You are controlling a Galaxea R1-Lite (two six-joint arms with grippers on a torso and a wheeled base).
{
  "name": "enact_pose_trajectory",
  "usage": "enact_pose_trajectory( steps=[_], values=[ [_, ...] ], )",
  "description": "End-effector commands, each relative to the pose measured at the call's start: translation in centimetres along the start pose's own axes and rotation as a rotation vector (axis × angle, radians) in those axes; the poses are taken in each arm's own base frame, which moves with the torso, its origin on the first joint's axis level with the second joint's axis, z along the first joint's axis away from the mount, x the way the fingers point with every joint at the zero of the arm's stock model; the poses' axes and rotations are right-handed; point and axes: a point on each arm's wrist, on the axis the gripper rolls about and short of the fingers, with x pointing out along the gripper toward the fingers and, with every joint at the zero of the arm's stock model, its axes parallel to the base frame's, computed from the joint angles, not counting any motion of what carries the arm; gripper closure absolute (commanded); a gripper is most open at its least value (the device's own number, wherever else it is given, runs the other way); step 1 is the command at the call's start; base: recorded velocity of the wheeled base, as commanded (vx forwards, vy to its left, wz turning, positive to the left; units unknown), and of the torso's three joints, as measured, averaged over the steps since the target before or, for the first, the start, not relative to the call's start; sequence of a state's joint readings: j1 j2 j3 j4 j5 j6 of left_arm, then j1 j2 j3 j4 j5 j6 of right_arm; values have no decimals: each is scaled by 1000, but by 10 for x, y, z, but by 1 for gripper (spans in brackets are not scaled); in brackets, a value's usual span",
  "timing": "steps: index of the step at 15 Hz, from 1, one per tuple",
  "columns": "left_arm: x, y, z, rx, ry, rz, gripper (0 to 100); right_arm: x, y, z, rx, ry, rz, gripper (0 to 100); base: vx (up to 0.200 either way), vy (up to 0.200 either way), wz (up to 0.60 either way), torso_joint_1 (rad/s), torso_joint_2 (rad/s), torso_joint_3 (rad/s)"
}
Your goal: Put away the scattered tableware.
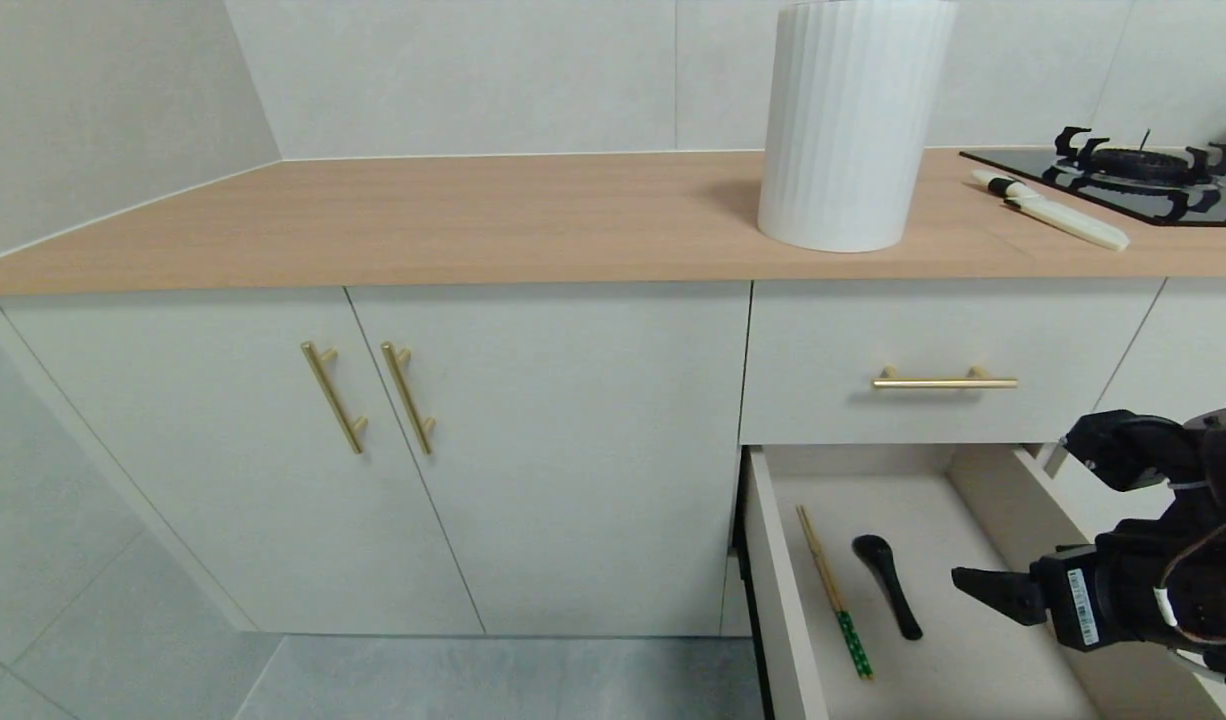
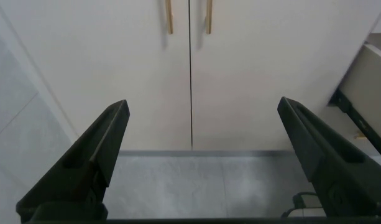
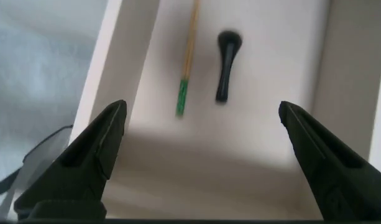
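Lengthwise in drawer (image 1: 773, 580), chopsticks (image 1: 833, 594) point green tips outward.

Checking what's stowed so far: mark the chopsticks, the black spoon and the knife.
chopsticks (image 1: 832, 592), head view, middle of the wooden shaft.
black spoon (image 1: 891, 590), head view, middle of its handle.
knife (image 1: 1063, 217), head view, middle of its cream length.

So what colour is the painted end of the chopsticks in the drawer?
Green with tiny pale dots on the chopsticks; best seen in the head view.
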State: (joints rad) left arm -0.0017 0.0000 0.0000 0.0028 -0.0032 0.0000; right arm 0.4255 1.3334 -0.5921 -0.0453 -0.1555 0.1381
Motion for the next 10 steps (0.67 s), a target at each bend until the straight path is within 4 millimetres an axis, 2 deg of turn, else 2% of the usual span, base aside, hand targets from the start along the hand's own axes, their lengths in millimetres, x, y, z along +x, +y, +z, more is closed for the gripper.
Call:
enact_pose_trajectory(
  steps=[1, 3, 7, 10],
  values=[
    [0, 0, 0, 0, 0, 0, 0, -7, -1, -2, -20, -2, 2, 0, -200, 0, 0, -2, 2, -2],
    [0, 0, 0, 0, 0, 0, 0, -14, -2, -5, -54, 23, 3, 0, -200, 0, 0, -2, 5, 0],
    [0, 0, 0, 0, 0, 0, 0, -17, 1, -20, -149, 179, 17, 0, 0, 0, 0, 0, 0, 0],
    [0, 0, 0, 0, 0, 0, 0, -7, 5, -31, -208, 294, 61, 0, 0, 0, 0, 0, 0, 0]
  ],
)
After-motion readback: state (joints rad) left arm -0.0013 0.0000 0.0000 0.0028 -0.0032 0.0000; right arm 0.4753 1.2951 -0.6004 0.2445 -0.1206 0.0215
